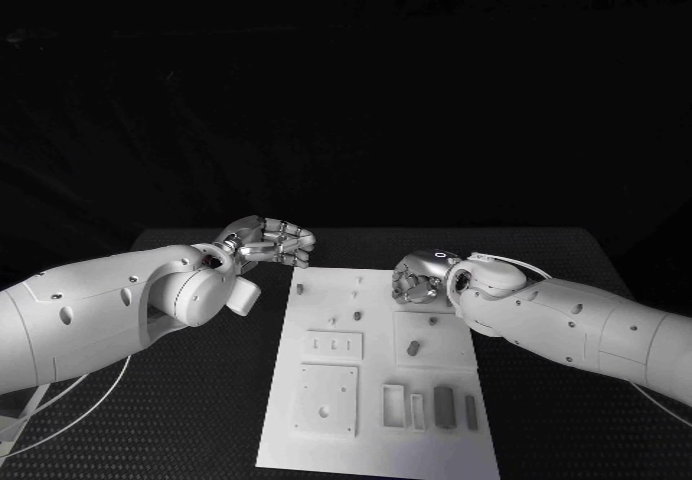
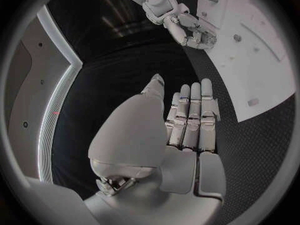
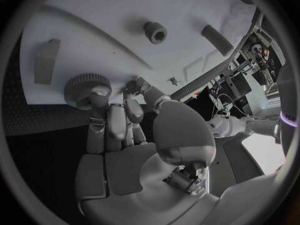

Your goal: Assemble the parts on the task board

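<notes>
The right hand [image 3: 134, 135] has its fingers [image 3: 115, 122] on a round ridged part [image 3: 87, 87] at the task board [image 1: 433, 440] edge. Judged advice: close firmly on it, then lift straight. The left hand [image 1: 267, 242] is released, apart over the surface [image 1: 188, 420].

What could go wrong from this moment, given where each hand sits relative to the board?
1. The right hand has its fingertips on a knurled round part at the task board edge; a weak hold may let it slip onto the black table.
2. That hand is down at the board's far corner, so moving it might knock the small peg nearby.
3. The left hand hovers off the board, holding nothing, so it cannot steady the board if pushed.
</notes>
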Robot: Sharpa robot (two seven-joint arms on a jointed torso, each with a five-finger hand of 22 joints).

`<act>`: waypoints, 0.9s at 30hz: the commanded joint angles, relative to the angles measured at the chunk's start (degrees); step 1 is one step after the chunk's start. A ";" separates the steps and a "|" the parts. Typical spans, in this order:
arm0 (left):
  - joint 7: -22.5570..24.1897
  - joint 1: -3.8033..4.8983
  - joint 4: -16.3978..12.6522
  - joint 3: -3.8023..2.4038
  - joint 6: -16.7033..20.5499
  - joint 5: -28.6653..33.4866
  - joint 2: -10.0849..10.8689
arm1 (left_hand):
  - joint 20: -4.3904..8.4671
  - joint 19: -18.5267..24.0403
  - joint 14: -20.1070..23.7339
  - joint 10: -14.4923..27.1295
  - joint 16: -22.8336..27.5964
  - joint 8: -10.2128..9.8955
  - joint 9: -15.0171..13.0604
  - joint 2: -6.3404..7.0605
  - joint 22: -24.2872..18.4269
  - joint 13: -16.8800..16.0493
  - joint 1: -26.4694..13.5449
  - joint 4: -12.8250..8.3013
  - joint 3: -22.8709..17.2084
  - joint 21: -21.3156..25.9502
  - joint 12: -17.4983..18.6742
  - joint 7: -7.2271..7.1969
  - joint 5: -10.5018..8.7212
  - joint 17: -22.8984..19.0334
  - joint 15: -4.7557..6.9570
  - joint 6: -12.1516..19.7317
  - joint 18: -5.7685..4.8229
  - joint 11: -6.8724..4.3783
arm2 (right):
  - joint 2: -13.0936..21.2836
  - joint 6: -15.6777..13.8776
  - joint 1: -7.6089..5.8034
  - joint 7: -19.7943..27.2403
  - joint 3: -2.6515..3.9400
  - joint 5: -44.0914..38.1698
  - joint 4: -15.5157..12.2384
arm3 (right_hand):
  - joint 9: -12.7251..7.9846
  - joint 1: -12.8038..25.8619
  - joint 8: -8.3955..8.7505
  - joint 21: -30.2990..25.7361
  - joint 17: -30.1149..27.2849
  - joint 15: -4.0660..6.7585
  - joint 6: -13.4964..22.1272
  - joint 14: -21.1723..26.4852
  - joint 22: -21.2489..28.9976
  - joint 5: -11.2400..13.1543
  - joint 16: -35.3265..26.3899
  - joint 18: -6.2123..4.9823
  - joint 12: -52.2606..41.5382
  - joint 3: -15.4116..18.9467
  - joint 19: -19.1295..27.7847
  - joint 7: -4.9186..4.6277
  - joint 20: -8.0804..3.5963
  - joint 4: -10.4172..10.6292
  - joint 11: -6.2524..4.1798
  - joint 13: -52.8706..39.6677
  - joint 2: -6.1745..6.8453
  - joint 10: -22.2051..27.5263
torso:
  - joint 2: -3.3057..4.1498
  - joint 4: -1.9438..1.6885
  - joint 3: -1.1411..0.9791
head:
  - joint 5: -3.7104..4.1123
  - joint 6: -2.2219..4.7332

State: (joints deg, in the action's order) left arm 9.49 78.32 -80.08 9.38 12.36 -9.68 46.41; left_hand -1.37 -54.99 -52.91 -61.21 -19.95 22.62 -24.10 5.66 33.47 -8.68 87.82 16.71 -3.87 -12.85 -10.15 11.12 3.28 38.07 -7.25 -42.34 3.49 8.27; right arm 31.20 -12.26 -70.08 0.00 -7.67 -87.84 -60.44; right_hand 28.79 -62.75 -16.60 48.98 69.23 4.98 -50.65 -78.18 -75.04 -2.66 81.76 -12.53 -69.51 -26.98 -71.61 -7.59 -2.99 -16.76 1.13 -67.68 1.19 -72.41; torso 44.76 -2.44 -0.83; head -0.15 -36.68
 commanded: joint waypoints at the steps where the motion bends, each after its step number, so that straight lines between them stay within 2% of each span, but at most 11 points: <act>1: 0.33 0.10 0.00 -0.06 -0.76 -0.22 -0.09 | -0.13 -0.26 -0.14 0.16 0.29 -0.17 0.06 -0.10 0.09 -0.07 -0.59 0.02 0.34 0.37 0.33 1.00 -0.35 0.08 -0.01 0.43 0.79 0.22 | 0.04 2.15 0.65 -0.08 -0.42 -0.93 0.06 | 0.10 0.12 -0.31 0.15 0.06 -0.03 -0.32 -0.24 -1.28 -0.10 0.28 -2.47 -0.18 -0.38 0.84 -0.08 -0.54 0.04 0.08 -0.12 -0.66 -0.26 | 0.13 0.04 -0.06 | -0.04 -0.07; 9: 0.33 0.10 0.07 -0.06 -0.72 -0.22 -0.08 | -0.13 -0.26 -0.14 0.16 0.29 -0.17 0.06 -0.10 0.09 -0.07 -0.59 0.02 0.34 0.37 0.33 1.00 -0.35 0.08 -0.01 0.43 0.79 0.22 | 0.13 0.66 0.67 -0.31 -0.42 -1.79 -0.55 | 0.10 0.12 -0.31 0.15 0.06 -0.03 -0.32 -0.24 -1.28 -0.10 0.28 -2.47 -0.18 -0.38 0.84 -0.08 -0.54 0.04 0.08 -0.12 -0.66 -0.26 | 0.28 -0.05 -0.11 | 0.07 -0.02; 16: 0.35 0.11 0.17 -0.06 -0.59 -0.22 0.00 | -0.14 -0.26 -0.14 0.16 0.29 -0.18 0.06 -0.10 0.09 -0.07 -0.60 0.02 0.34 0.38 0.33 1.00 -0.35 0.08 -0.01 0.43 0.79 0.22 | 0.50 -3.08 0.67 -1.66 -0.42 -2.35 -1.01 | 0.13 0.11 -0.37 0.22 0.15 0.02 -0.46 -0.30 -1.28 -0.10 0.34 -2.47 -0.26 -0.43 0.84 -0.03 -0.56 0.03 0.03 -0.22 -0.72 -0.35 | 0.33 -0.03 -0.09 | 0.12 0.14; 17: 0.37 0.12 0.17 -0.06 -0.54 -0.22 0.02 | -0.13 -0.26 -0.14 0.16 0.29 -0.18 0.06 -0.09 0.09 -0.07 -0.60 0.02 0.34 0.38 0.33 1.00 -0.35 0.08 -0.01 0.44 0.79 0.22 | 0.57 -3.58 0.67 -1.86 -0.42 -2.50 -1.15 | 1.16 -0.62 -2.62 0.46 0.87 0.40 -4.40 -0.76 -1.31 -0.26 0.75 -2.47 -1.73 -1.52 0.73 1.26 -0.63 0.09 -0.47 -1.70 -1.88 -1.76 | 0.36 -0.01 -0.09 | 0.11 0.17; 19: 0.37 0.13 0.19 -0.06 -0.50 -0.22 0.06 | -0.13 -0.26 -0.14 0.16 0.30 -0.18 0.06 -0.08 0.10 -0.07 -0.60 0.01 0.34 0.38 0.34 1.00 -0.35 0.09 -0.01 0.44 0.79 0.22 | 0.77 -4.09 0.66 -2.18 -0.41 -2.56 -1.52 | 1.54 -0.23 -3.14 1.02 1.25 1.61 -5.46 -1.01 -1.28 -0.09 1.08 -2.47 -2.19 -2.67 0.58 1.80 -0.63 0.20 -1.76 -2.30 -1.93 -2.49 | 0.39 0.01 -0.09 | 0.10 0.25; 27: 0.38 0.23 0.43 -0.06 -0.44 -0.22 0.11 | -0.13 -0.26 -0.15 0.17 0.32 -0.19 0.06 -0.06 0.10 -0.08 -0.62 0.01 0.35 0.39 0.35 1.01 -0.35 0.11 -0.01 0.46 0.79 0.23 | 1.36 -6.07 0.24 -2.93 -0.34 -2.97 -3.44 | 1.84 0.45 -3.22 1.49 1.24 1.92 -5.70 -0.99 -1.21 -0.10 1.16 -2.47 -2.14 -3.77 0.66 2.07 -0.76 0.22 -1.98 -2.59 -1.98 -2.79 | 0.44 0.00 -0.07 | 0.17 0.66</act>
State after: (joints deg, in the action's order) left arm 9.44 78.45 -79.68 9.37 12.38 -9.68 46.53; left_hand -1.37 -54.99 -52.91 -61.21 -19.95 22.62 -24.10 5.66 33.52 -8.69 87.82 16.71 -3.87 -12.85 -10.15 11.13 3.28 38.11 -7.25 -42.35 3.84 8.27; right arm 32.56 -16.75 -69.64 -1.53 -8.04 -89.55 -63.45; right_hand 29.61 -62.52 -19.61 50.25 70.49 6.45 -55.02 -79.23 -75.04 -2.38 82.66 -12.54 -71.50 -30.35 -70.99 -5.62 -3.38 -16.61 -0.62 -70.19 -0.52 -75.17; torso 45.18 -2.46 -0.93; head -0.02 -36.18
